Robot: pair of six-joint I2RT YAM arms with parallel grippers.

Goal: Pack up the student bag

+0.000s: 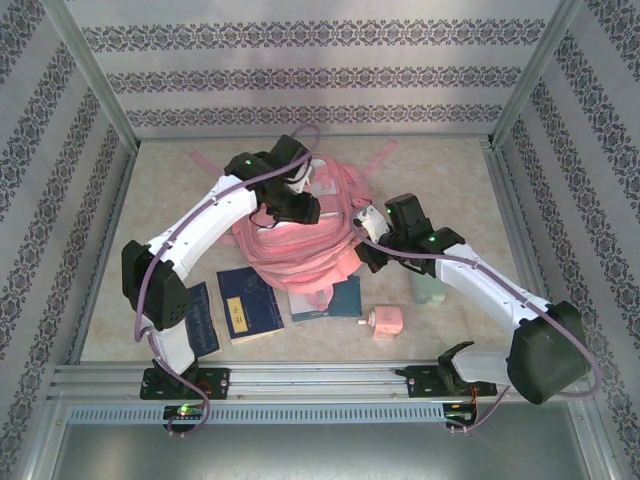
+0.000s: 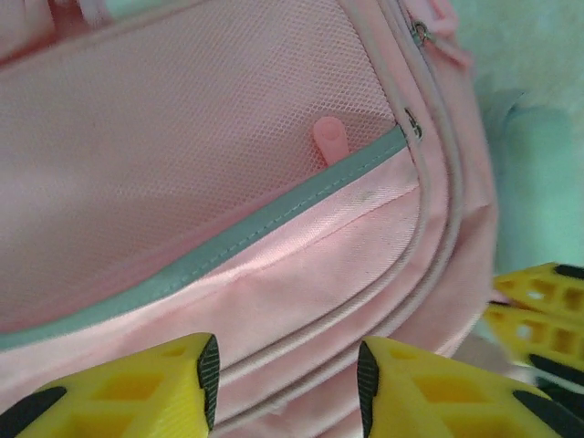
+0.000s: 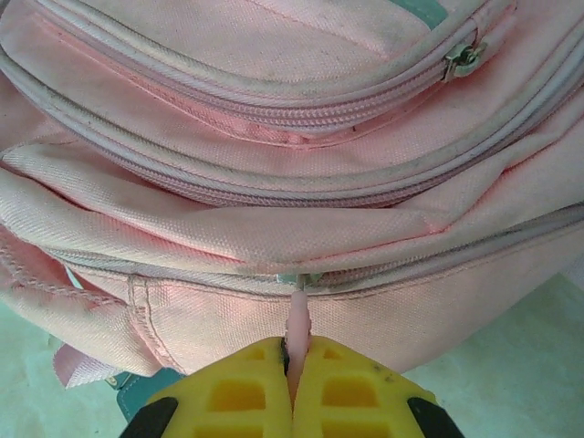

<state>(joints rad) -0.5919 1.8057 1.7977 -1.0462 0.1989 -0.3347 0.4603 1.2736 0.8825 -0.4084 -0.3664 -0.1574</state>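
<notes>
The student bag (image 1: 300, 240), a large pink backpack, lies in the middle of the table with its zipped pockets up. My left gripper (image 1: 297, 208) hovers over its top. In the left wrist view the left gripper (image 2: 286, 379) is open, its yellow fingers (image 2: 164, 383) apart over the pink fabric (image 2: 301, 274) and gripping nothing. A pink zipper pull (image 2: 330, 139) lies by the grey-green trim. My right gripper (image 1: 363, 250) is at the bag's right side. There the right gripper (image 3: 294, 356) is shut on a pink zipper pull (image 3: 298, 315) that hangs from a closed zip.
Two dark blue books (image 1: 248, 303) (image 1: 200, 320) and a teal book (image 1: 335, 298) lie in front of the bag. A small pink object (image 1: 385, 321) sits near the front rail. A pale green item (image 1: 428, 288) lies under the right arm. Patterned walls enclose the table.
</notes>
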